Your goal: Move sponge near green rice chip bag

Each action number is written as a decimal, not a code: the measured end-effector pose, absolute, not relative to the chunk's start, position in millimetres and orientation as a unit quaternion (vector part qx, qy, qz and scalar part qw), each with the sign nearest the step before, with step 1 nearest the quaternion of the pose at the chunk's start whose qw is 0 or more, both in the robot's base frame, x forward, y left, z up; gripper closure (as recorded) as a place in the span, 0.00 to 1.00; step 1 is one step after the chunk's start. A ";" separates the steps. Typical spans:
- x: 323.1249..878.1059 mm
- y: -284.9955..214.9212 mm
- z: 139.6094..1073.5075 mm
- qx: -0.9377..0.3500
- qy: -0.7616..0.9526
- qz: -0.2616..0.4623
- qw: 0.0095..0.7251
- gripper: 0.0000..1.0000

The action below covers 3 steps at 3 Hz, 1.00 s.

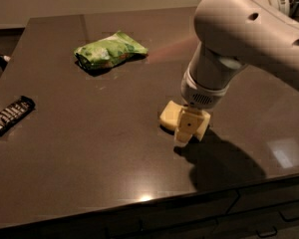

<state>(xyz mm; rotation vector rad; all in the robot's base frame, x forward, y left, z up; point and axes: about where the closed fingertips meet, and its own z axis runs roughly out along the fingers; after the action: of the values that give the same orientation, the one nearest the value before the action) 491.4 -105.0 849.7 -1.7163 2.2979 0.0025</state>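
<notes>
The pale yellow sponge lies on the dark table, right of centre. My gripper points straight down onto the sponge, and its cream tip covers the sponge's near right part. The green rice chip bag, bright green and white, lies at the back left, well away from the sponge. The big white arm fills the upper right and hides the table behind it.
A black candy bar wrapper with white lettering lies near the left edge. A small dark object sits off the table's left side. The dark table ends at a front edge with drawers below it.
</notes>
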 end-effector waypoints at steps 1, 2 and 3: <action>495.4 -104.9 846.1 -0.594 0.795 0.001 0.126 0.39; 503.8 -97.1 858.5 -0.592 0.795 0.008 0.128 0.63; 518.2 -81.6 878.4 -0.590 0.795 0.023 0.142 0.85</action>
<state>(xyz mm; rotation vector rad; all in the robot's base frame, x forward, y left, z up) 518.2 -81.6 878.4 -1.7014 2.2941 0.0665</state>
